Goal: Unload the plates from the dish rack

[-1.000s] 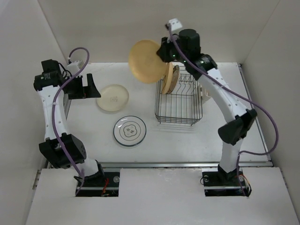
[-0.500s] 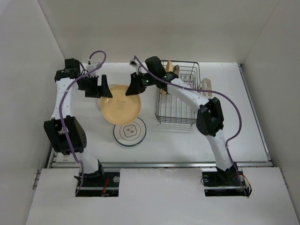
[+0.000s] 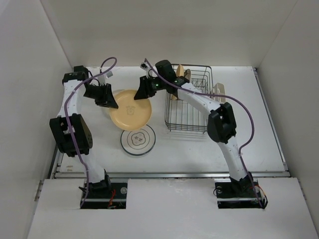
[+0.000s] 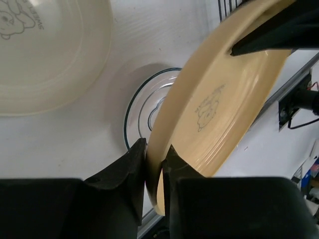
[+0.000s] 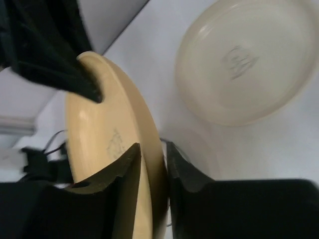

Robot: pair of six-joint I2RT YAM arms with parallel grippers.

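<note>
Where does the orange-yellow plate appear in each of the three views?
Top external: orange-yellow plate left of centre, held between left gripper and right gripper.
Left wrist: right of centre, tilted.
Right wrist: left half, nearly edge-on.
Shared landmark: the two grippers pinching opposite rims, visible in every view.

Top view is bright and even, with soft light all over the white walls and just faint shadows under the dish rack. The right wrist cam is pretty mushy, the orange-yellow plate is smeared and out of focus. On the left one the fingers are featureless black blobs.
</note>
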